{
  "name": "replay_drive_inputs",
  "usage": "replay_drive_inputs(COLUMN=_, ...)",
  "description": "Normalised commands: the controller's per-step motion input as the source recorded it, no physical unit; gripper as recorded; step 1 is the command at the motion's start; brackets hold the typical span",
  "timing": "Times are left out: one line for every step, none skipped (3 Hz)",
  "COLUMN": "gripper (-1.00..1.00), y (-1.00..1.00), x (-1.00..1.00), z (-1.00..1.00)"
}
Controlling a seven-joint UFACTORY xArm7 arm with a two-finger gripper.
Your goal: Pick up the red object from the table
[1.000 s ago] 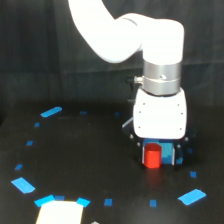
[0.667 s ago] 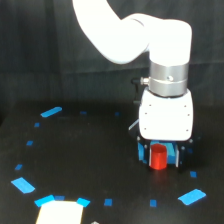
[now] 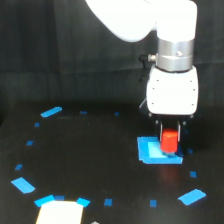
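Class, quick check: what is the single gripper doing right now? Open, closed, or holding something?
Gripper: closed on the red object, which sits between its fingers over a bright blue patch on the table.

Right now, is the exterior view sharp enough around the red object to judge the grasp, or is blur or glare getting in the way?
Exterior view: soft throughout, blue tape marks smeared at the edges; the red object reads clearly in colour between the fingers of the gripper, but finger contact is too blurred to confirm; a bright white patch at the bottom is blown out; the black table shows no visible shadows.
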Motion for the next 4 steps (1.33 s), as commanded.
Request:
replay_drive_inputs(gripper=-1.0, y=1.0, x=-0.45, z=1.0)
replay_drive_inputs(gripper=-0.68, y=1.0, x=-0.34, z=1.0)
replay_drive_inputs(gripper=-0.27, y=-1.0, x=-0.34, z=1.0)
replay_drive_inputs(gripper=-0.27, y=-1.0, x=-0.58, z=1.0)
